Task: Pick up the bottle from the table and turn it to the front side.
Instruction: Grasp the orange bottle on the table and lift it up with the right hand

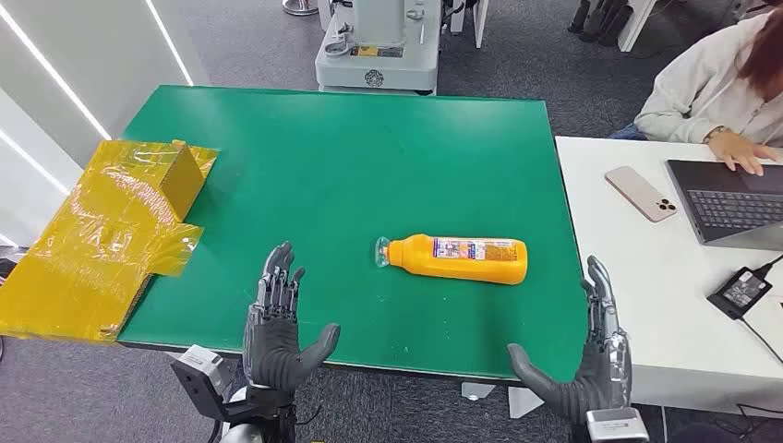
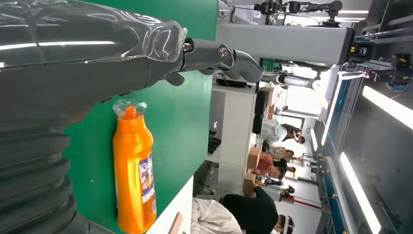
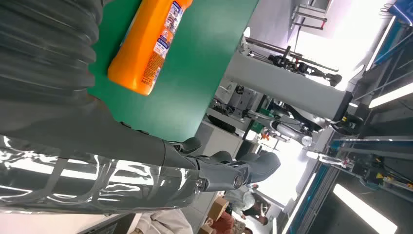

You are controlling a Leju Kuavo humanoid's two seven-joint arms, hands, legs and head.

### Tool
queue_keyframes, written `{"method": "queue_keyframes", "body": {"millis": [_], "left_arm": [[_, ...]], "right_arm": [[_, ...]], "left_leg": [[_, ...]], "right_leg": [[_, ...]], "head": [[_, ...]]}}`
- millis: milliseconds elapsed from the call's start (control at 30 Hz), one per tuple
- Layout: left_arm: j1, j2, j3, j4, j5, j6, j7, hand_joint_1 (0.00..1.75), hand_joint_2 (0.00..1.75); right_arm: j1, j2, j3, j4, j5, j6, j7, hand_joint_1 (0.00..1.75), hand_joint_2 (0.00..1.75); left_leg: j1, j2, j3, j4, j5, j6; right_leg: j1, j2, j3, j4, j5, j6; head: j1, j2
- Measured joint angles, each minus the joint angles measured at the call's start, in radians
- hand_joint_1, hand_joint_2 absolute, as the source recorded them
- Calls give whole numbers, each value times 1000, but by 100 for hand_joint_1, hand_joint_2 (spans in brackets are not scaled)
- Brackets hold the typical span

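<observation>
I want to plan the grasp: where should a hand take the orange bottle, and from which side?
Probably the wide middle of the bottle, from above. It lies flat on the green table, cap toward the left hand; the right hand is nearer its base.

A smooth, glossy orange plastic bottle (image 1: 457,258) with a clear cap and a printed paper-like label is seen lying near the middle of the table (image 1: 351,148), whose green top looks matt. Crinkled, shiny yellow film (image 1: 102,235) is draped over the left edge. The left hand (image 1: 277,328) and right hand (image 1: 586,365) are finished in dull grey plastic, with glossy transparent wrap at the wrists.
</observation>
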Motion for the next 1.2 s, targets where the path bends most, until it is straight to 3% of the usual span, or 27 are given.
{"method": "queue_keyframes", "body": {"millis": [333,700,900,1100,1200], "left_arm": [[-24,-20,-3,4,-14,-3,-1,0,175],[-127,-34,-58,107,-11,-67,-13,0,175],[-206,-33,-99,194,24,-91,-26,0,175],[-275,-27,-130,283,60,-104,-35,0,175],[-299,-24,-141,316,70,-106,-35,0,175]], "right_arm": [[-55,-1,-7,19,104,-21,47,0,175],[-332,-44,-37,286,297,-124,171,0,175],[-566,-76,-18,570,342,-45,257,0,175],[-789,-94,93,900,429,181,320,0,175],[-865,-104,155,1021,449,230,333,0,175]], "left_leg": [[0,0,0,0,0,0],[0,1,1,1,2,0],[0,1,1,1,3,0],[0,0,1,1,4,0],[0,-1,1,1,4,0]], "right_leg": [[0,0,0,0,0,0],[0,1,1,0,2,0],[0,2,1,1,3,-1],[0,1,0,1,4,-1],[0,0,1,1,4,-1]], "head": [[0,0],[0,0],[0,0],[0,0],[0,0]]}}
